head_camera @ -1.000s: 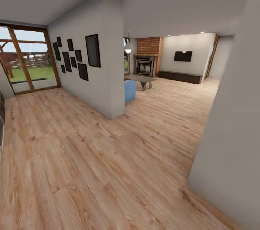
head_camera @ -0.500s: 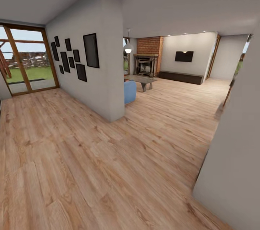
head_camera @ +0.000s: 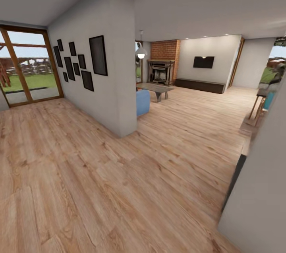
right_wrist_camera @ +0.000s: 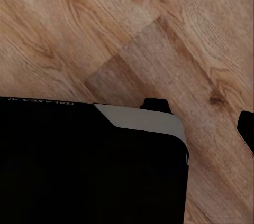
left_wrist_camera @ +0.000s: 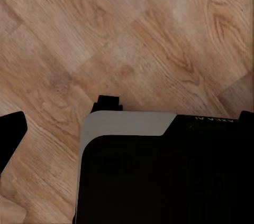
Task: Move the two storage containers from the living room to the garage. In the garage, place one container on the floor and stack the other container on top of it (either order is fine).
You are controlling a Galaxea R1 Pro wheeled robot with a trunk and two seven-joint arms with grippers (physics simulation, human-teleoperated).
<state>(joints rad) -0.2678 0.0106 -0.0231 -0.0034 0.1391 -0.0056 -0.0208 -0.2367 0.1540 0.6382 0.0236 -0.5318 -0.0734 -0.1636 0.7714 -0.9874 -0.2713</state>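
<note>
Fingers: their spread cannot be told in either wrist view, and nothing shows in their grasp.

Head view: the living room lies ahead past a grey wall corner, over a light wood-plank floor. It holds 1 brick fireplace, 1 wall screen, 1 low table and the blue end of a sofa; 9 dark frames hang on the near wall beside wood-framed glass doors.
Left wrist view: the camera looks down on planks and the robot's black-and-grey base (1 dark tip at the frame's edge).
Right wrist view: the same base over planks, the arm seemingly hanging low.
</note>
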